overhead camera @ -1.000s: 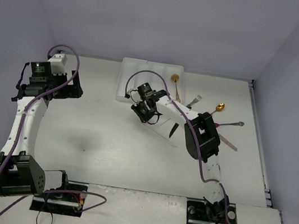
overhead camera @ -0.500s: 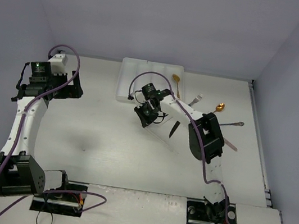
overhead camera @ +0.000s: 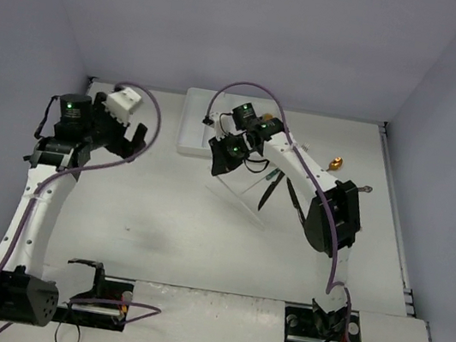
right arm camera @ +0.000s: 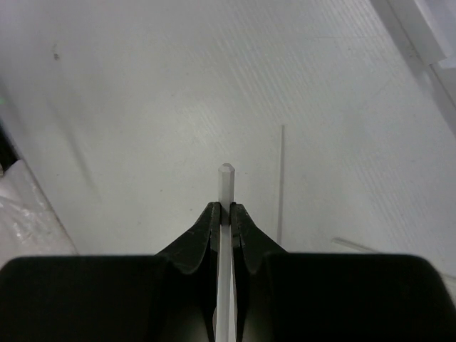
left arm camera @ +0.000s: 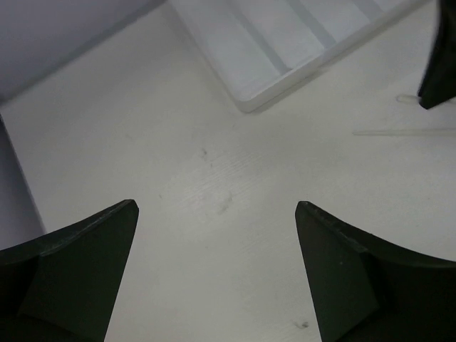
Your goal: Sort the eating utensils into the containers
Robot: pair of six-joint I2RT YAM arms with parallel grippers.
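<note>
Translucent utensil (right arm camera: pixel 226 184) is pinched in the right tool (right arm camera: pixel 225 207); left tool (left arm camera: pixel 215 205) is spread wide above the counter (left arm camera: pixel 178 142).

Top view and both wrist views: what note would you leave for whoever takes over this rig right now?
Left claw: open, holding nothing, over the bare table near a corner of the tray.
Right claw: shut on a slim clear utensil, above the table beside the tray's near edge.
Loose on the table right of the tray: black knife, gold spoon, and more pieces partly hidden by the right arm.
Done: a gold utensil is in the tray's right compartment, partly hidden by the right arm.
Left: place the held piece in a compartment, then sort the others.
</note>
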